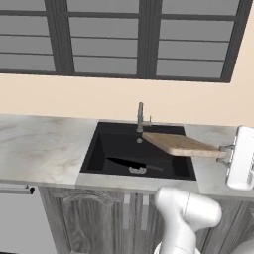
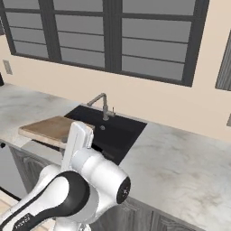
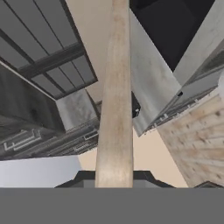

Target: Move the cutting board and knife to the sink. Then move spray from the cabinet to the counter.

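Holding the cutting board [image 1: 183,144] by its right-hand end, our fingers [image 1: 225,155] are clamped together on the wood, and the board hangs level above the right half of the black sink [image 1: 99,149], reaching out over the basin toward the faucet [image 1: 140,117]. We see the two small grey fingers at the board's edge in the left base view, though the white hand behind them is cut off by the picture's right side, so we cannot make out the whole grip. In the right base view the cutting board [image 2: 47,128] shows left of the sink [image 2: 122,128], but our own forearm and hand stand in front of its near end and hide the fingers there. In the hand view the board [image 3: 114,100] runs edge-on straight up the middle as a pale wooden strip, and its lower end disappears where the fingertips would be. The knife [image 1: 130,163] lies on the floor of the sink, a dark shape on a dark basin, so its outline is hard to trace; its tip points left and it rests near the round drain [image 1: 138,169]. The board covers part of the basin's right rear corner. The pale marbled tabletop [image 1: 39,149] spreads to both sides of the sink, and dark-framed windows [image 1: 104,37] run above the beige wall.
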### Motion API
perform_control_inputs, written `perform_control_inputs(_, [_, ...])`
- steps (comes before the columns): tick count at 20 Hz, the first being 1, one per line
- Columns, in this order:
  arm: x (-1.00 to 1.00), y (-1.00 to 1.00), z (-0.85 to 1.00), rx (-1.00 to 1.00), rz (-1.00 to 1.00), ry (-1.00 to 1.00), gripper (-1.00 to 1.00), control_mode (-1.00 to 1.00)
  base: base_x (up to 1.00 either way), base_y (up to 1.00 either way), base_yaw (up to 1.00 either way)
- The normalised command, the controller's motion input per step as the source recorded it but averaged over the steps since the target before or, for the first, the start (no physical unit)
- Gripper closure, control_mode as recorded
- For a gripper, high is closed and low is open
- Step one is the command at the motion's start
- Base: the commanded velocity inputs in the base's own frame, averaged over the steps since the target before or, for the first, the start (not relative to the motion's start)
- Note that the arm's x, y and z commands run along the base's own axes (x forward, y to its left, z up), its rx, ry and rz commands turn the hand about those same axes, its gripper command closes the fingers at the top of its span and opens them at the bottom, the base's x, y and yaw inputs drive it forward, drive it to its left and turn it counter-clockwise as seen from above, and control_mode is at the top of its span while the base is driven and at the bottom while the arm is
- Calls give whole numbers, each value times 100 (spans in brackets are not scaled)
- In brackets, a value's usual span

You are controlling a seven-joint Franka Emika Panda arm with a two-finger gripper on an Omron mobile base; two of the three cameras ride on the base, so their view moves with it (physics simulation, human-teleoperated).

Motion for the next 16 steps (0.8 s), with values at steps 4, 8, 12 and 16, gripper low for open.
perform_control_inputs(4, [41, -34, 0, 4, 7, 11, 100, -100, 0, 0, 0])
perform_control_inputs(8, [52, -12, -1, 1, 7, 13, 100, -100, 0, 0, 0])
perform_control_inputs(12, [48, 5, -9, 0, 1, 20, 100, -100, 0, 0, 0])
perform_control_inputs(16, [20, 5, -10, 0, 4, 12, 100, -100, 0, 0, 0])
